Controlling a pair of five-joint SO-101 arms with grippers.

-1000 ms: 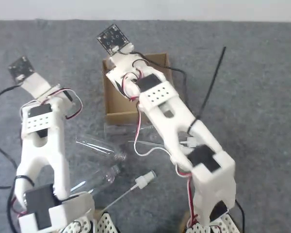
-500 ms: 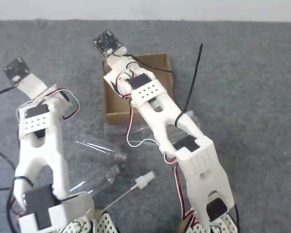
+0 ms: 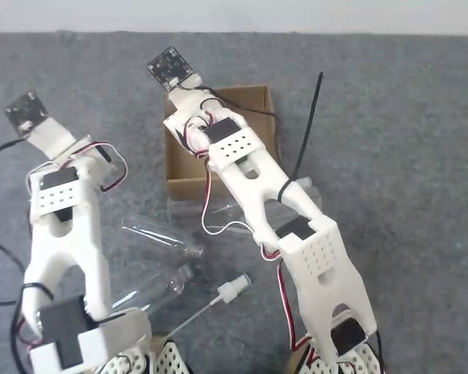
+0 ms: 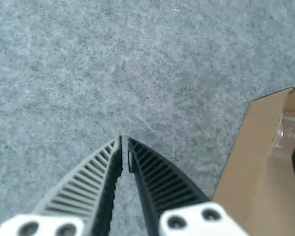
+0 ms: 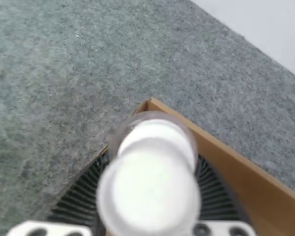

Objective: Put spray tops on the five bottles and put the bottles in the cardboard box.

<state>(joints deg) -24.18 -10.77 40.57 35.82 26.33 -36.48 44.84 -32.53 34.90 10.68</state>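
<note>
— How is the right pincer [image 5: 152,155] found?

— It is opening around a bottle [image 5: 155,130] fitted with a white spray top [image 5: 147,194]. Its ribbed fingers [image 5: 76,199] are seen on either side of the bottle.

— Where is that bottle?

— It is at a corner of the cardboard box [image 3: 189,188], and the grey bench [image 3: 390,156] is seen beyond the box's edge. In the high view the right arm [image 3: 257,179] is stretched across the box.

— And the left pincer [image 4: 124,147]?

— It is shut, with the tips nearly touching and nothing gripped. It is held above bare bench, with the box's outer wall seen off to one side.

— What is laid on the bench?

— Between the arms, a clear bottle [image 3: 157,234] is laid on its side nearer the box, and a second clear bottle [image 3: 160,284] nearer the arm bases. A loose spray top [image 3: 232,290] with its thin tube is laid just beside the second clear bottle.
</note>
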